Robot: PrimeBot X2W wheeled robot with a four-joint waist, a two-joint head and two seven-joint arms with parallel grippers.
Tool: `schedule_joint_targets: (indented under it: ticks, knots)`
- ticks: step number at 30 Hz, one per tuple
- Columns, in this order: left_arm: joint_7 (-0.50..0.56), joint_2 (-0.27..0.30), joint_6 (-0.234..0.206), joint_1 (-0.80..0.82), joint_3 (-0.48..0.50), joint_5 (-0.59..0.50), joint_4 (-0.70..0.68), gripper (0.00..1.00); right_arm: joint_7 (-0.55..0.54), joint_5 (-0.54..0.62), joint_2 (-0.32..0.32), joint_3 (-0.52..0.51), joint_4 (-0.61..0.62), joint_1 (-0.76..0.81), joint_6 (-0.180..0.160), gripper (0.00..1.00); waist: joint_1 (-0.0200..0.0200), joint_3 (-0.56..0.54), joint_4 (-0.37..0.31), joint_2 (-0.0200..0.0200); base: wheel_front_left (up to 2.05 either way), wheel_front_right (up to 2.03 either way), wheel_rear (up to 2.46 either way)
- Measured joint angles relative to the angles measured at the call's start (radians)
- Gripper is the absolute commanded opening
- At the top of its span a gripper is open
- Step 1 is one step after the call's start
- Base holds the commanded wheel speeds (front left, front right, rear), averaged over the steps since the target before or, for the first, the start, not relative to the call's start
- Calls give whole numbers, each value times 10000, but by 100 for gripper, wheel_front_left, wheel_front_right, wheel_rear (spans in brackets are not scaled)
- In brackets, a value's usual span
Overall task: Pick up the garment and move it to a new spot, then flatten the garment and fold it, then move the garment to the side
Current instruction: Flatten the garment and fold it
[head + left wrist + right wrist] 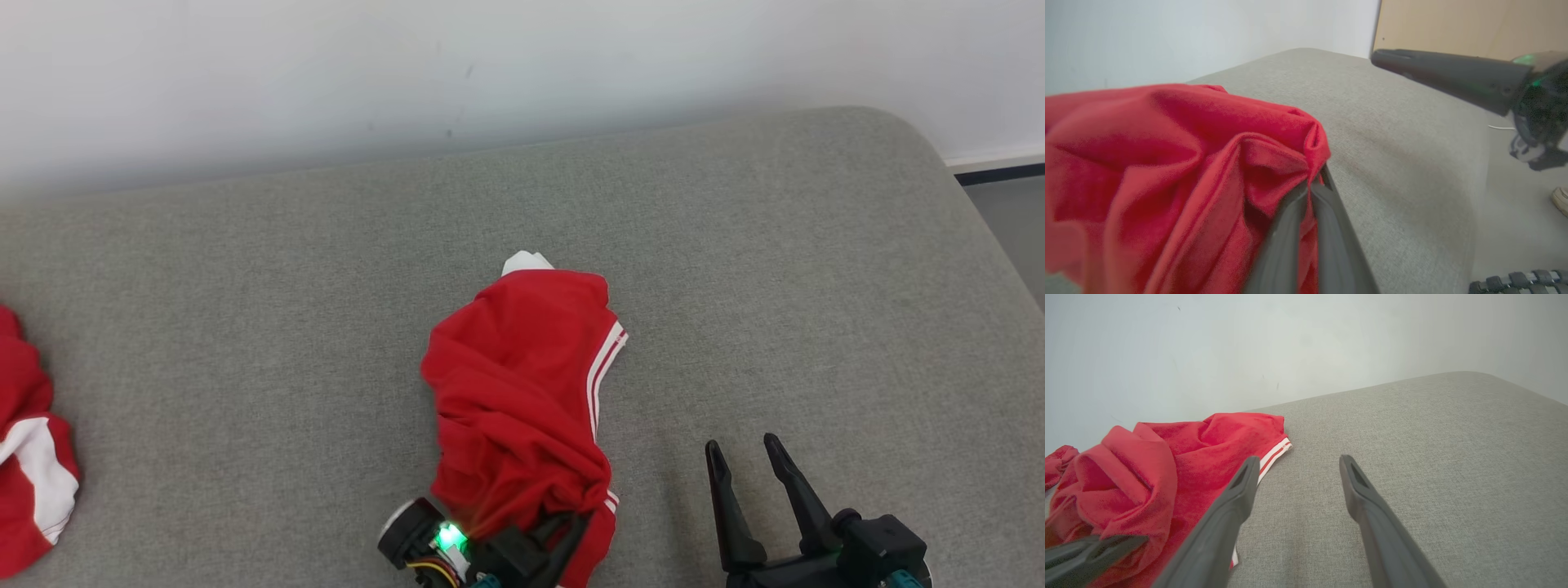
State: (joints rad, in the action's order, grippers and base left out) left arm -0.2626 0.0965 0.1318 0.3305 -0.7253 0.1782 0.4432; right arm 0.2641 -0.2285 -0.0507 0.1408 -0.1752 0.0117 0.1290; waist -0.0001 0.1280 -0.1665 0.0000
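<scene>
I have the left gripper (1316, 181) closed tight on the garment (522, 392), its 2 dark fingers pressed together with a pinch of red cloth between the tips. The pinch sits at the garment's near end, close to the near edge of the grey cushion (245, 327).

From there the garment runs away from me toward the white wall (326, 65) as a long, crumpled heap lying about the middle of the cushion. It has 2 white stripes along its right hem and a small white patch poking out at its far end. The pinched end is off the fabric surface.

The right gripper (743, 445) is spread wide and holds nothing. It sits to the right of the garment, clear of it, with bare cushion showing between its fingers (in the right wrist view the striped hem lies just beyond its left finger).

A 2nd red and white garment (24, 457) lies bunched at the far left of the cushion, well apart from the one I am holding.
</scene>
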Motion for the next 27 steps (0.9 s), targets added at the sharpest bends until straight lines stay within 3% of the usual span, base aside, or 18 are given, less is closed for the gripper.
schedule_joint_targets:
  ticks: [4, 5, 6, 7, 14, 22, 27]
  knots:
    - [0, -75, -2, 309, -648, 589, 763, 0, 0, -27, 2, -4, -23, -95, 2, 100, 1, 98, -96, 0, 0, 0, 0]
    - [0, -90, -2, 399, -717, 612, 815, 17, 0, -36, 0, -19, -23, -93, 0, 100, 1, 107, -79, 0, 0, 0, 0]
    - [0, -113, -2, 450, -675, 621, 765, 84, 0, -48, 2, -56, -17, -91, 0, 100, 1, 114, -43, 0, 0, 0, 0]
    - [0, -134, -2, 477, -623, 648, 677, 100, 0, -48, 0, -84, -8, -89, 0, 100, 1, 116, 6, 0, 0, 0, 0]
    - [0, -58, -2, 475, 190, 339, -472, 100, 0, -46, 0, -182, -21, -8, 0, 100, 2, 65, 528, 0, 0, 0, 0]
    - [0, 433, -109, -551, 2190, 128, -2508, 100, 0, -82, 2, -178, -52, 144, 2, 100, 2, -147, 1270, 0, 0, 0, 0]
    - [0, 872, -190, -1306, 3509, 234, -2472, 100, 0, -86, 2, -113, -98, 205, 2, 100, 1, -209, 1438, 0, 0, 0, 0]
